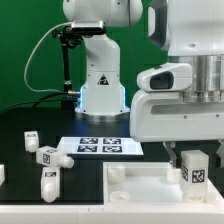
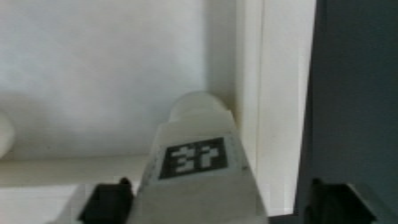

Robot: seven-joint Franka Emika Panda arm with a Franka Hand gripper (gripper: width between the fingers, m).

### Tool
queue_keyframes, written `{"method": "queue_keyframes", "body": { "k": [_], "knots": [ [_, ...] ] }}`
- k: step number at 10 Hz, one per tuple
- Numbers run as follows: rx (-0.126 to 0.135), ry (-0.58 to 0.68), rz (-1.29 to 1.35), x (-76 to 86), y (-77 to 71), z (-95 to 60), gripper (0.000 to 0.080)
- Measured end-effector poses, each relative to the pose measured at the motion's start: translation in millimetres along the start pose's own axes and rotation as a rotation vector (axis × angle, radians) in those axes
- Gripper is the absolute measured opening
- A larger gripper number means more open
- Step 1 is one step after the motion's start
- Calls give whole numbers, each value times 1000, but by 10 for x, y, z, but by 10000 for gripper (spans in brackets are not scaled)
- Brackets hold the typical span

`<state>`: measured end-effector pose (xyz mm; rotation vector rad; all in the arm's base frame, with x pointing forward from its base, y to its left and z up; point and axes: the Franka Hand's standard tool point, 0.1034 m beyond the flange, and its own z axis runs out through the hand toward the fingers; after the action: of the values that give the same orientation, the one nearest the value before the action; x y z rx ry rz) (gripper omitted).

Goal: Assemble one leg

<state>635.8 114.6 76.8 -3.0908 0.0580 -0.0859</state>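
While the hand [image 1: 194, 166] hangs over the panel [image 1: 130, 185], the leg [image 2: 196, 150] sits between its fingers [image 2: 111, 203], tag outward.

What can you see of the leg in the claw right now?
The leg is a stubby white post, plastic by its look, with a black-and-white square tag on the side facing the exterior camera. It stands roughly upright in the claw, fingers on both sides, over the corner of the white panel on the exterior view's right. Whether its lower end touches the panel is hidden.
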Motion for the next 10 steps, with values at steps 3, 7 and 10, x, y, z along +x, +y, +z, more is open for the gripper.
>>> {"method": "queue_keyframes", "body": {
  "k": [3,7,10],
  "knots": [
    [1,0,209,-1,0,1,286],
    [19,-6,863,6,-5,15,286],
    [59,-27,1254,25,1,21,287]
  ]
}}
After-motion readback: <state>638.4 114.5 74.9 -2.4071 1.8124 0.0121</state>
